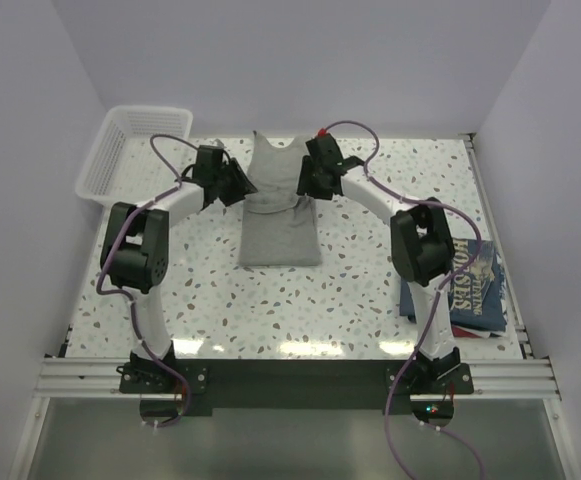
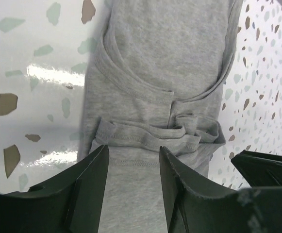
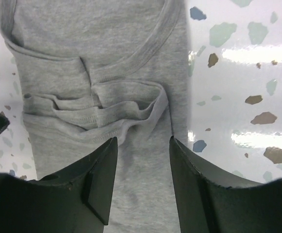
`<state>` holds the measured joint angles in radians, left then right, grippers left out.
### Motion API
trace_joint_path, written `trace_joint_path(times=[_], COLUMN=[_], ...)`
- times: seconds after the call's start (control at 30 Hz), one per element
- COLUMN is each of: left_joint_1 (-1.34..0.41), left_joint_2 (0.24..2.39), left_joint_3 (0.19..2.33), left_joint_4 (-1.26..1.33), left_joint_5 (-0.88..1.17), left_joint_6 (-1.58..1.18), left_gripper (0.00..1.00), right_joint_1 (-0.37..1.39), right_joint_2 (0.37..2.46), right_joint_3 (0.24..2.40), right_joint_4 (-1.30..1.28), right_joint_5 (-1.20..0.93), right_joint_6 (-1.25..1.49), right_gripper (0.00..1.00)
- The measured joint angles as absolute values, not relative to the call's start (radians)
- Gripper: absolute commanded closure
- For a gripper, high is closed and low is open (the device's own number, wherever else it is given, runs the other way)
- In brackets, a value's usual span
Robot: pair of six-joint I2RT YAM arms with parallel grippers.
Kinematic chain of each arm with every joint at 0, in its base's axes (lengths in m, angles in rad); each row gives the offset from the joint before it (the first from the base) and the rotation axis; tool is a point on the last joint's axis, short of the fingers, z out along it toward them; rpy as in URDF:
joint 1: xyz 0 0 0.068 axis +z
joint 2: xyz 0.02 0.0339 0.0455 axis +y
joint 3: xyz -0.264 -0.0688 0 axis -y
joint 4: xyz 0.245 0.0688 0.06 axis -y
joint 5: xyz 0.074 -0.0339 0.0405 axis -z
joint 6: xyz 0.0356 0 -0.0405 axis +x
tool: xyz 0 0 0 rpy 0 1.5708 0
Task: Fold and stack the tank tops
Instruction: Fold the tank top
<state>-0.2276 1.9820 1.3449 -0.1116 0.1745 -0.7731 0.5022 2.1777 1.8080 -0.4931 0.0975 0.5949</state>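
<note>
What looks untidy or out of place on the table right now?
The grey tank top is folded narrow, but its folded-up hem lies bunched and wrinkled across the cloth instead of flat. The navy top at the right edge sits slightly crooked. Nothing looks spilled or damaged.

A white table (image 1: 270, 300) fills the enclosure, its glossy top speckled with grey, brown and pale teal chips. Plain pale walls close it in on three sides: the back wall (image 1: 320, 60), the left wall (image 1: 20, 150) and the right wall (image 1: 570, 150), all faintly lilac. An aluminium rail (image 1: 290, 375) runs along the near edge, and a thinner metal strip (image 1: 485, 200) borders the right side. Overhead light glares off the top in soft white streaks near the rail (image 1: 300, 347). The wrist views show similar bright patches (image 2: 48, 73) (image 3: 257, 53). Below the rail lies a dull grey-green surface (image 1: 290, 440).
</note>
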Motion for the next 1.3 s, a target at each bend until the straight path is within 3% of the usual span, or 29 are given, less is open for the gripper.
trace_joint_path(times=[0.37,0.73,1.3], left_joint_1=[-0.228,-0.282,-0.282], left_joint_2=[1.913,1.898,1.971], left_joint_3=[1.289,1.249,1.307], left_joint_4=[-0.125,-0.212,-0.23], left_joint_5=[0.148,0.044,-0.024], left_joint_6=[-0.766,-0.774,-0.815], left_gripper=[0.61,0.61,0.7], right_joint_1=[0.523,0.571,0.803], right_joint_2=[2.155,2.099,1.911], right_joint_3=[1.758,1.589,1.481], right_joint_4=[-0.467,-0.426,-0.347], right_joint_5=[0.112,0.111,0.093], right_joint_6=[0.582,0.597,0.632], right_gripper=[0.57,0.7,0.85])
